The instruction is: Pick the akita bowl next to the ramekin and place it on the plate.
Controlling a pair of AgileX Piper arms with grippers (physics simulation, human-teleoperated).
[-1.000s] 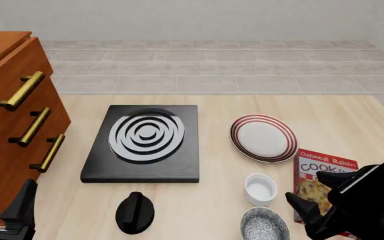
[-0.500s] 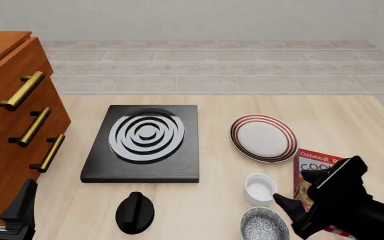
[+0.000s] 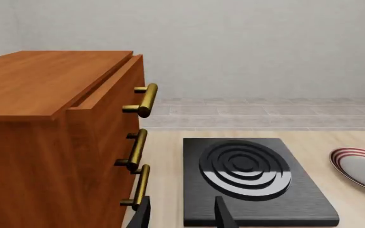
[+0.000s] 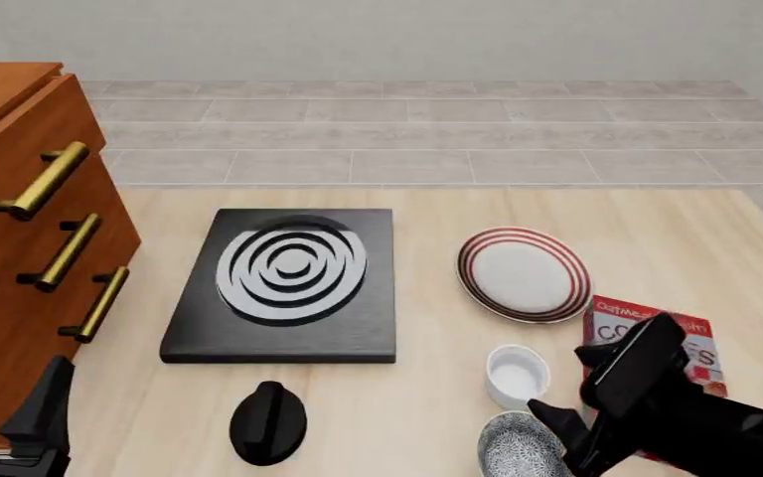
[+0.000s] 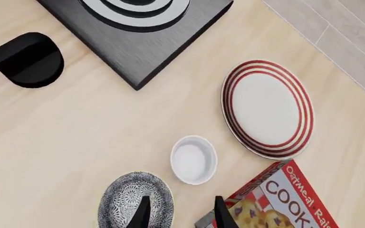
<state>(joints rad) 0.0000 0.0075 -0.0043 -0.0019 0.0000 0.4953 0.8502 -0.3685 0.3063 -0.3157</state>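
Note:
The akita bowl [image 4: 515,445], speckled grey inside, sits at the table's near edge just in front of the white ramekin [image 4: 517,376]. The red-ringed plate [image 4: 524,274] lies further back. My right gripper [image 4: 564,382] hovers open above the bowl's right side and hides part of it. In the right wrist view the akita bowl [image 5: 131,202] lies under one finger [image 5: 143,213] of the right gripper [image 5: 181,214], with the ramekin [image 5: 194,159] and plate [image 5: 267,108] beyond. My left gripper [image 3: 182,217] stands open and holds nothing; in the front view the left gripper [image 4: 11,393] is at the near left.
A black square stove [image 4: 289,283] with white rings lies mid-table, with a black knob-like object [image 4: 267,422] in front of it. A red cookie box [image 4: 667,343] lies right of the ramekin, under the right arm. A wooden drawer cabinet [image 4: 24,258] with brass handles stands at the left.
My right gripper has moved left, from over the cookie box to above the bowl's right side. The left arm and the dishes have stayed put.

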